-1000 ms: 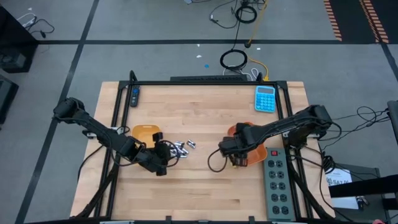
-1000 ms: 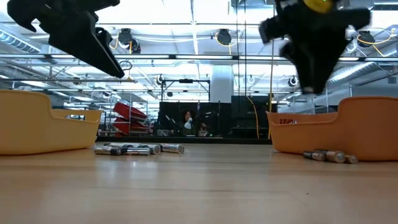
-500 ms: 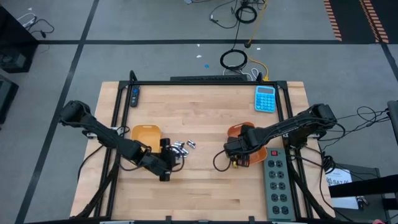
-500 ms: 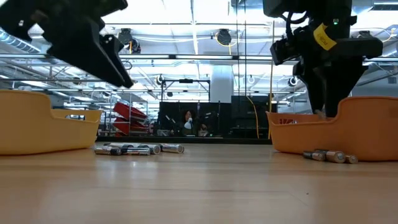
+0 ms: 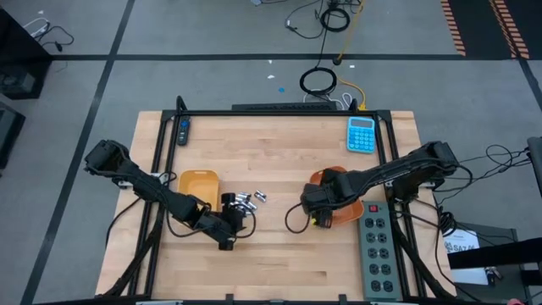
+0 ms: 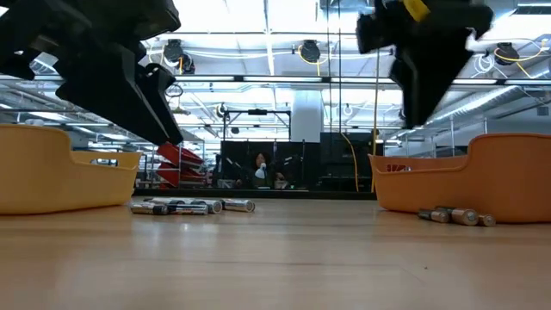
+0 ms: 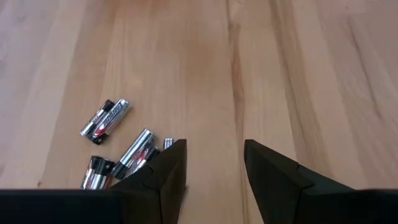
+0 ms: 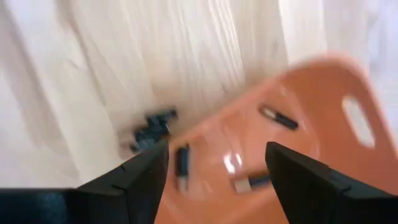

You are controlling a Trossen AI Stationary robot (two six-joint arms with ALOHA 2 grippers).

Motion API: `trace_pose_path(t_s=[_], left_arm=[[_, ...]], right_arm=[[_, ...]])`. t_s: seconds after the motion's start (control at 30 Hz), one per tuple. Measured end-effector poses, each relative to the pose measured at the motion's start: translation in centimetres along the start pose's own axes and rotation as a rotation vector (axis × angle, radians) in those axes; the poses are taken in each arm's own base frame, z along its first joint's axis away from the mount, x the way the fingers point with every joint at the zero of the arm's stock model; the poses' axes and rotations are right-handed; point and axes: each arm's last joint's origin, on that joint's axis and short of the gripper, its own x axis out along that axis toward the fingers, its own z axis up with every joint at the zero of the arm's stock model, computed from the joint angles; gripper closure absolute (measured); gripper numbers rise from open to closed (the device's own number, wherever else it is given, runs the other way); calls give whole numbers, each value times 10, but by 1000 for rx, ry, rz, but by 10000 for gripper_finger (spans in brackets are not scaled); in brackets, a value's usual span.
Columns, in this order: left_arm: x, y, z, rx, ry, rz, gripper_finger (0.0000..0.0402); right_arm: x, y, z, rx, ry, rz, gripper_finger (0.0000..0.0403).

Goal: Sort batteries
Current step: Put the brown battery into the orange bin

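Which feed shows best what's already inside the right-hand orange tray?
The right wrist view: it looks into the orange tray and shows batteries lying inside. In the high view the right arm covers most of the tray; the low view shows only its outer wall.

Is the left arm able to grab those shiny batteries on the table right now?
Probably yes. The left gripper is open and empty just beside the batteries, with only bare table around them.

From above we see the batteries beside the left tray only as pale specks, too small to count or sort by kind. Past the right gripper the right tray is smeared (motion blur), cut off at the edge, its batteries vague. The left gripper partly covers some cells.
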Motion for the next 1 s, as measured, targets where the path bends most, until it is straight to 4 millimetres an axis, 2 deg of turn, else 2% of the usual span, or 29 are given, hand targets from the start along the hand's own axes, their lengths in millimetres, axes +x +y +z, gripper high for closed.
trace_pose_path(t_s=[0.2,0.33,0.47,0.7,1.0], left_arm=[[0,-1,2,-8,-15,-12,231],[0,-1,3,-14,-23,-30,231],[0,-2,3,-15,-22,-34,231],[0,-2,3,-14,-22,-34,231],[0,-1,2,-12,-19,-33,231]], right_arm=[[16,36,18,-103,-70,78,145],[38,50,22,-186,0,82,145],[59,53,20,-206,120,98,145],[70,55,18,-235,178,99,140],[76,50,21,-246,197,90,58]])
